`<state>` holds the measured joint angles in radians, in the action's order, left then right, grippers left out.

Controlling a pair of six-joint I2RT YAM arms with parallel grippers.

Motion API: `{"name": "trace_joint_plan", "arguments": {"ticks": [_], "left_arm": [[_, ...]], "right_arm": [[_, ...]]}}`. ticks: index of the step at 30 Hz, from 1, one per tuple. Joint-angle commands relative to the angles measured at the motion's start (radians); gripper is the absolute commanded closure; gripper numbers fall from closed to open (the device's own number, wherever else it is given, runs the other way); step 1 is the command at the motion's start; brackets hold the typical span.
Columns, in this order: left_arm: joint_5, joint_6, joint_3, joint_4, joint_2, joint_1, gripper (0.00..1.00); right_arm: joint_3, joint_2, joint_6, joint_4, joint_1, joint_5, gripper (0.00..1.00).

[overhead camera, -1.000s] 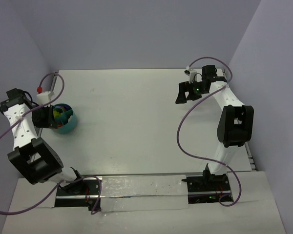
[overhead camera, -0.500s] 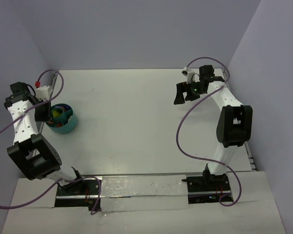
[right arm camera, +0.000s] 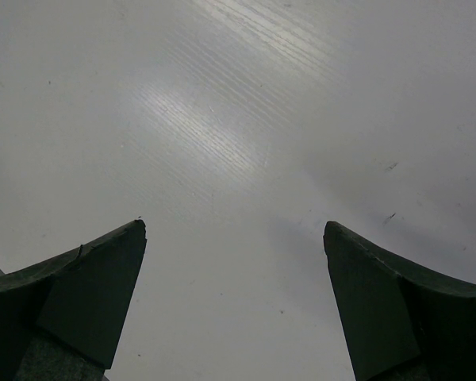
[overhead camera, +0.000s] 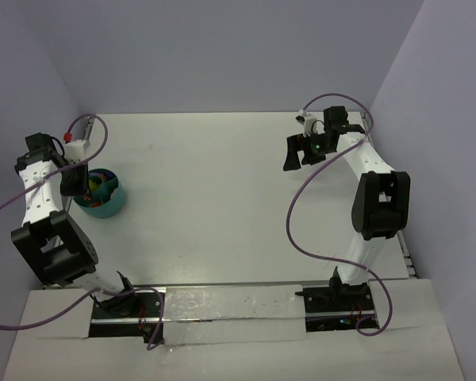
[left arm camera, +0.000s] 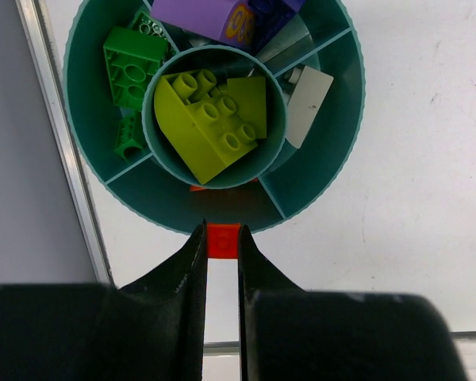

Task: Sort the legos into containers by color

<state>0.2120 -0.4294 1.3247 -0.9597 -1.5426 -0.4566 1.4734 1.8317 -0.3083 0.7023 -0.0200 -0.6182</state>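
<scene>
Left gripper (left arm camera: 221, 235) is pinching the orange brick (left arm camera: 222, 243) at the bowl's (left arm camera: 301, 190) near rim. The near compartment, already showing orange, is lying straight ahead. Right gripper (right arm camera: 235, 228) is idling spread, well apart.

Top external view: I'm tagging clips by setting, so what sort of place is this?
Probably a lab robot cell: plain white table, bare lavender wall panels closing it in, two white robot arms bolted at its near edge.
</scene>
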Motion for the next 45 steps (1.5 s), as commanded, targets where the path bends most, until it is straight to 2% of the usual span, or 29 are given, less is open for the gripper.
{"name": "trace_joint_plan", "arguments": {"ticks": [1, 5, 11, 17, 24, 27, 29, 30, 31, 32, 35, 37, 40, 43, 45], "left_arm": [[-0.008, 0.012, -0.005, 0.043, -0.007, 0.007, 0.91], [-0.015, 0.013, -0.021, 0.052, -0.004, 0.009, 0.84], [-0.034, 0.019, -0.036, 0.07, 0.004, 0.01, 0.64], [-0.042, 0.023, -0.031, 0.081, 0.022, 0.009, 0.5], [0.086, -0.101, 0.049, -0.004, 0.142, 0.003, 0.38], [0.135, -0.14, 0.143, -0.059, 0.191, 0.019, 0.32], [0.135, -0.1, 0.211, -0.047, 0.197, 0.093, 0.27], [0.134, -0.071, 0.234, -0.04, 0.186, 0.142, 0.22], [0.131, -0.015, 0.259, -0.023, 0.165, 0.221, 0.06], [0.131, 0.032, 0.274, -0.009, 0.146, 0.27, 0.01], [0.125, 0.187, 0.325, 0.042, 0.068, 0.475, 0.01], [0.109, 0.315, 0.325, 0.134, 0.013, 0.553, 0.01], [0.059, 0.322, 0.358, 0.203, -0.071, 0.693, 0.01], [0.064, 0.331, 0.402, 0.234, -0.138, 0.733, 0.01], [0.031, 0.407, 0.429, 0.327, -0.232, 0.745, 0.01]], "right_arm": [[0.042, -0.017, -0.013, 0.01, -0.006, 0.008, 0.0], [0.043, -0.016, -0.014, 0.01, -0.005, 0.007, 0.0], [0.044, -0.015, -0.021, 0.014, -0.005, 0.006, 0.0], [0.039, -0.02, -0.02, 0.014, -0.006, 0.002, 0.0], [0.027, -0.039, -0.031, 0.016, -0.006, 0.002, 0.0], [0.022, -0.049, -0.03, 0.011, -0.006, 0.0, 0.0], [0.023, -0.06, -0.016, -0.006, -0.006, -0.005, 0.0], [0.023, -0.063, -0.004, -0.015, -0.006, -0.009, 0.0], [0.025, -0.075, 0.012, -0.022, -0.005, -0.015, 0.0], [0.028, -0.081, 0.02, -0.03, -0.007, -0.022, 0.0], [0.049, -0.102, 0.045, -0.058, -0.014, -0.019, 0.0], [0.058, -0.12, 0.069, -0.083, -0.015, -0.01, 0.0], [0.073, -0.134, 0.116, -0.142, -0.028, 0.021, 0.0], [0.105, -0.119, 0.162, -0.171, -0.035, 0.03, 0.0], [0.114, -0.107, 0.215, -0.215, -0.041, 0.04, 0.0]]}}
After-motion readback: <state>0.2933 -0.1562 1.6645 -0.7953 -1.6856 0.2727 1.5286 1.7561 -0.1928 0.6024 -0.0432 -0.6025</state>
